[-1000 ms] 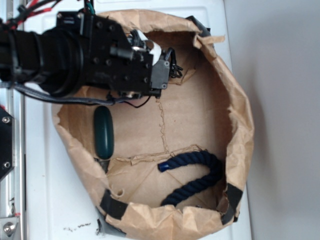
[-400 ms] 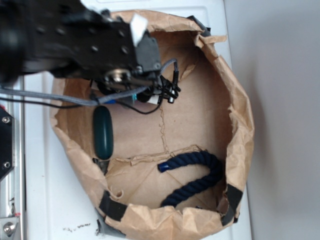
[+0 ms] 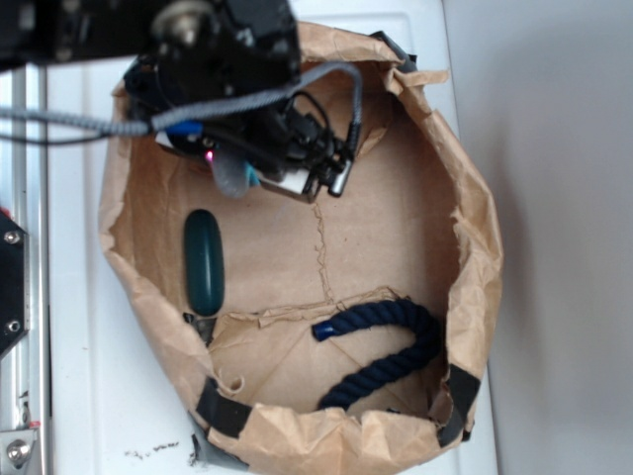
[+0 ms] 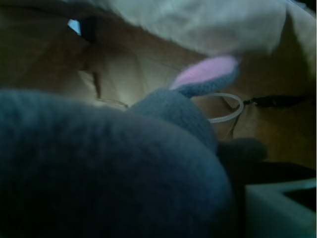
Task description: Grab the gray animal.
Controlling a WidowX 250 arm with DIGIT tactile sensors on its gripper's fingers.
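The gray animal (image 4: 114,168), a soft gray plush, fills the lower left of the wrist view, very close to the camera. Its ear with a pink inner side (image 4: 208,74) sticks up, and a white string loop (image 4: 225,106) lies behind it on the brown paper. In the exterior view my gripper (image 3: 321,178) reaches down into the upper left part of the paper bag, and the arm covers the animal there. A pale block (image 4: 277,208) at the wrist view's lower right edge is part of the gripper. The plush hides how the jaws stand.
A crumpled brown paper bag (image 3: 475,257) with black tape at its corners walls in the area. A dark green oval object (image 3: 205,260) lies at its left side. A navy rope (image 3: 391,341) curves along the lower right. A white surface (image 3: 99,396) surrounds the bag.
The arm has swung toward the top of the picture and turned. The gripper has risen at the bag's upper left corner. The green object and the rope have not moved.
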